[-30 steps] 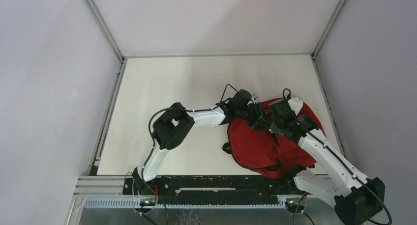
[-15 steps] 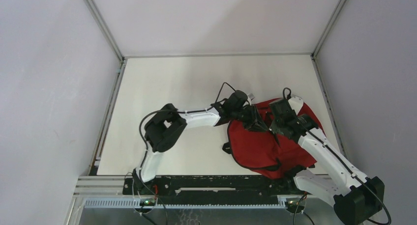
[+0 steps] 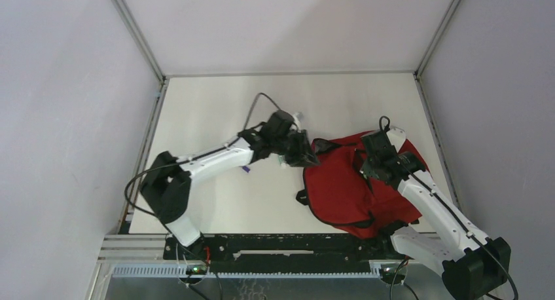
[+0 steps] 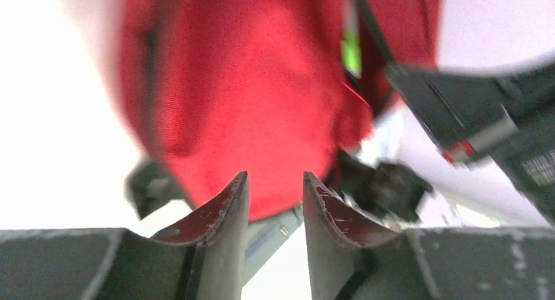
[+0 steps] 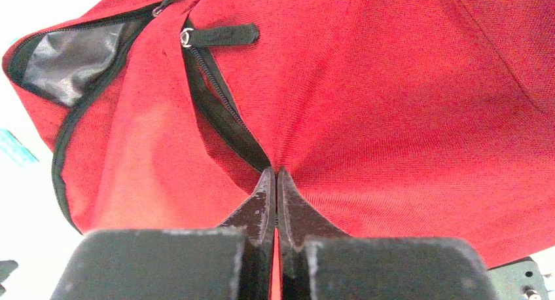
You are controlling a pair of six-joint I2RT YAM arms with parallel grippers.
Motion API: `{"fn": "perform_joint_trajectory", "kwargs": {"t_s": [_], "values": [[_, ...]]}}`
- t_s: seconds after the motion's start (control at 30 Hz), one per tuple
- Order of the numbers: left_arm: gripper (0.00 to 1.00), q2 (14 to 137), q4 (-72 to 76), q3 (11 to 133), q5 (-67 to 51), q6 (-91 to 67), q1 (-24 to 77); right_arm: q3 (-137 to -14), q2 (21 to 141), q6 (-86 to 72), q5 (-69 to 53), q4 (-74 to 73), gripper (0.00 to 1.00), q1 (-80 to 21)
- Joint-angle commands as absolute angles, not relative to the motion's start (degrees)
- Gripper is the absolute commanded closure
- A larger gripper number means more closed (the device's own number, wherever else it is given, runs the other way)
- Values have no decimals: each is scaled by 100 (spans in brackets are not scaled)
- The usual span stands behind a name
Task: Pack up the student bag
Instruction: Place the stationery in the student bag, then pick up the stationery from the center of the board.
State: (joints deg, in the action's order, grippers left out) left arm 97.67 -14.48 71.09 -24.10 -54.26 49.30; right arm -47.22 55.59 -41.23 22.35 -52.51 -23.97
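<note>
White table (image 3: 209,110) lies under the left gripper (image 3: 302,154), whose fingers stand a little apart with nothing between them. Just ahead of its tips, to its right, sits the student bag (image 3: 347,185). In the left wrist view the red cloth (image 4: 249,84) fills the space beyond the gripper (image 4: 275,188), but blur hides whether they touch. Over the bag's far side the right gripper (image 3: 368,169) reaches down. Its jaws are pressed together on a pinch of red fabric (image 5: 393,84), right where the black zipper trim (image 5: 219,107) ends at the tips (image 5: 275,175). Beyond the tips to their left lie a black pull strap (image 5: 222,34) and the bag's grey lining (image 5: 62,61).
</note>
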Motion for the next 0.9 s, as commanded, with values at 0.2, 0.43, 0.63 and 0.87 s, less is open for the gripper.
{"fn": "perform_joint_trajectory", "kwargs": {"t_s": [0.2,0.43,0.63,0.87], "values": [[54,9642,-2928,6757,263,-4358,3827,-4948,5586,-3977,2080,-4867,100,-2404],[41,10286,-2950,7009,448,-4307,3730,-4940,5588,-3974,2066,-4903,100,-2450],[41,10661,-2988,7324,448,-4308,3740,-4948,5604,-3992,1977,-4797,100,-2529],[45,10629,-3060,7346,638,-4443,3763,-4948,5779,-4091,1995,-4746,100,-2762]]}}
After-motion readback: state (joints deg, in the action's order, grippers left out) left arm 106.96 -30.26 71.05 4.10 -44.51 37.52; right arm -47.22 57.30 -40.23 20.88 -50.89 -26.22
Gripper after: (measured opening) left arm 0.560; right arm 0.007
